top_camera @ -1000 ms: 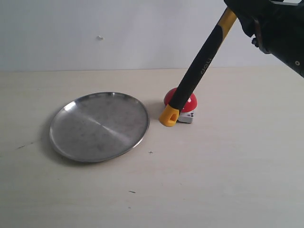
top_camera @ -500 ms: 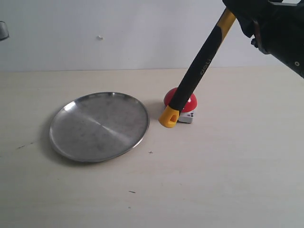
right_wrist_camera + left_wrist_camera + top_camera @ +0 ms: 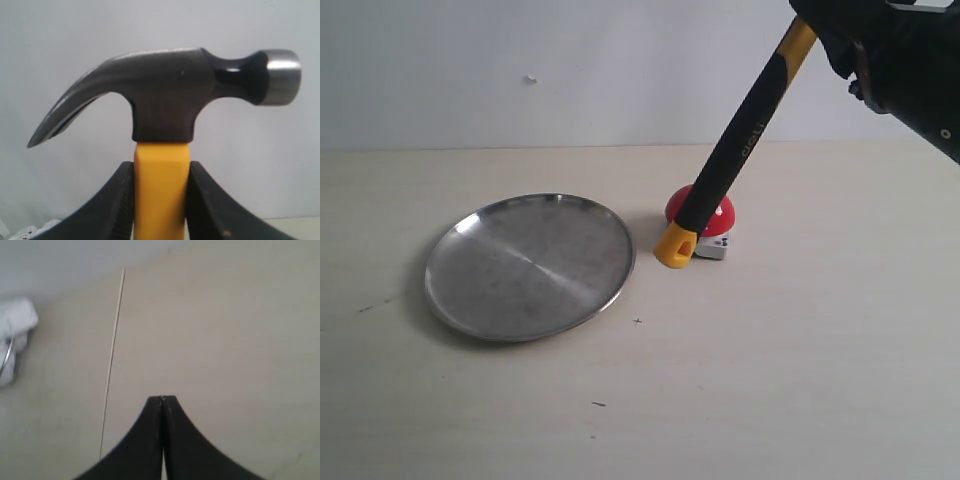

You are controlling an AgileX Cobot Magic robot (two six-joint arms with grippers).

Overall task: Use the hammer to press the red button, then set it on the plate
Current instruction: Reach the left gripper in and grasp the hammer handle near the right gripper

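My right gripper (image 3: 161, 170) is shut on the hammer (image 3: 165, 95), clamping the yellow neck just below the dark metal head. In the exterior view the hammer (image 3: 740, 140) slants down from the upper right, held upside down, and its yellow loop end lies in front of the red button (image 3: 719, 214), low at the button's left side. Whether the handle touches the dome I cannot tell. The silver plate (image 3: 470, 290) lies flat to the left of the button, with nothing on it. My left gripper (image 3: 161, 399) is shut on nothing, over bare table, and does not show in the exterior view.
The right arm (image 3: 910, 70) fills the exterior view's upper right corner. A white wall stands behind the pale table. In the left wrist view a thin line (image 3: 112, 360) runs across the tabletop and a white crumpled object (image 3: 15, 325) lies at the edge.
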